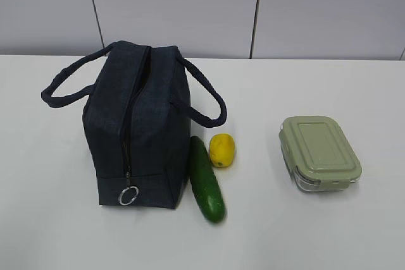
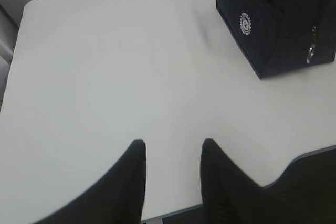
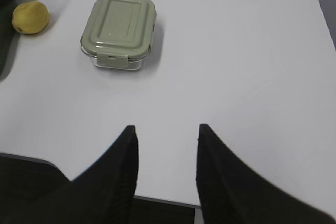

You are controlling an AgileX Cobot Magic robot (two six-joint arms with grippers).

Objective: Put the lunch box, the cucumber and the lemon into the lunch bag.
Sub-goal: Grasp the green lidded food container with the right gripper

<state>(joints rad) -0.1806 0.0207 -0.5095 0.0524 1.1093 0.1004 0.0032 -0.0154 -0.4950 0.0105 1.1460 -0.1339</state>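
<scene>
Pale grey wall panels stand behind a white desk [image 1: 329, 238] that fills the lower part of the exterior view. No arm shows in that view. Each wrist camera looks down at a slant over its own pair of dark fingers at the bottom of the frame: the left gripper [image 2: 170, 148] hangs above bare desk, fingers parted and grasping nothing; the right gripper [image 3: 165, 132] hangs the same way, fingers apart and empty, with the desk edge below them.

One lunch bag [image 1: 136, 137] stands left of centre, its two handles looped out to the sides and its zipper with ring pull [image 1: 128, 195] facing the camera. One cucumber [image 1: 207, 181] lies just beside the bag's right side. One lemon [image 1: 222, 150] sits just right of the cucumber. One lunch box [image 1: 319, 152] rests well apart at right, lid on.
</scene>
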